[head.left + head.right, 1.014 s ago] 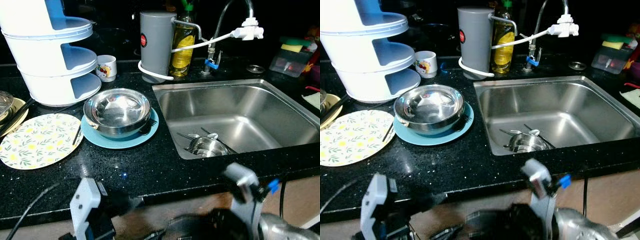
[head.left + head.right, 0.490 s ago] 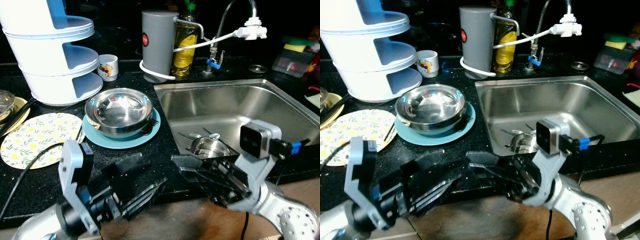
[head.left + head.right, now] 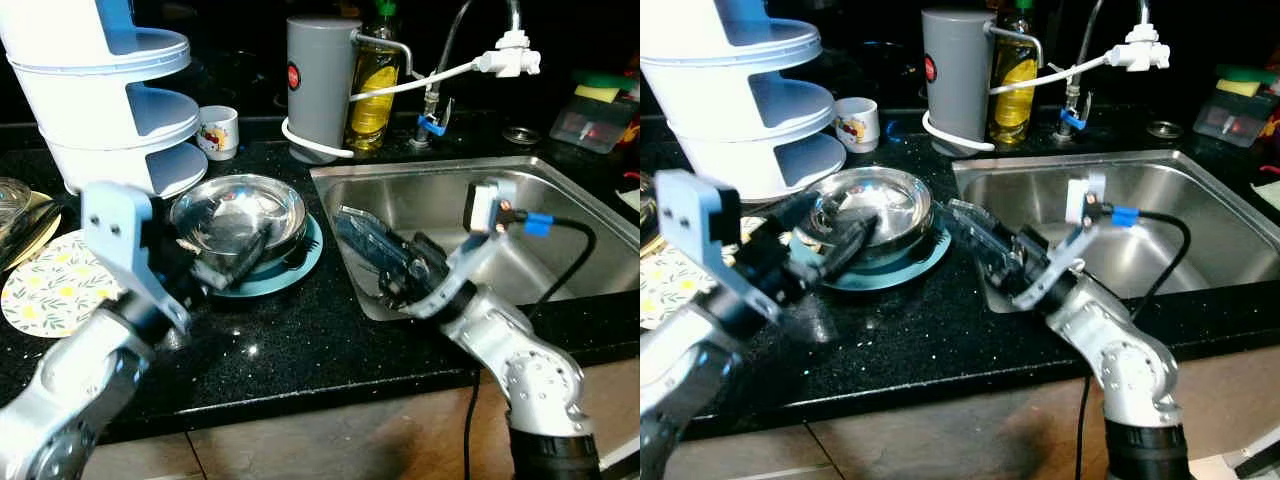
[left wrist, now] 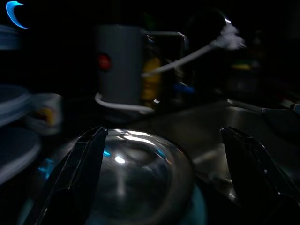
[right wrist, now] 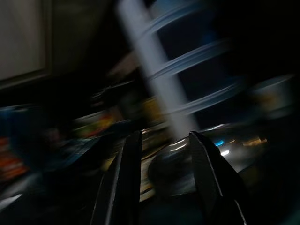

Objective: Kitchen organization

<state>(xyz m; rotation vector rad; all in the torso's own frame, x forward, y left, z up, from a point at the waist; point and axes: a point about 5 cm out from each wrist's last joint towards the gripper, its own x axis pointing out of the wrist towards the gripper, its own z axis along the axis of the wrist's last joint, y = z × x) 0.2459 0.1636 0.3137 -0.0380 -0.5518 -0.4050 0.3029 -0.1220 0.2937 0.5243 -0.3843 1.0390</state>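
Steel bowl (image 3: 237, 220) sits on a teal plate (image 3: 290, 274) on the black speckled counter (image 3: 300, 340), just left of the sink (image 3: 480, 215). Left gripper (image 3: 222, 262) reaches toward the bowl from the near side with its two black fingers spread wide apart, one fingertip in the air above the bowl's near rim; in the left wrist view the fingers (image 4: 79, 164) flank the shiny bowl and hold nothing. Right gripper (image 3: 365, 235) hangs over the sink's left edge, pointing toward the bowl, its fingers parted with a gap between them and nothing in it. Behind the bowl stand a white tiered rack (image 3: 110, 110), a small printed cup (image 3: 217, 130), a grey canister (image 3: 318, 80) and a yellow soap bottle (image 3: 372, 85). A floral plate (image 3: 40, 290) lies at the counter's left.
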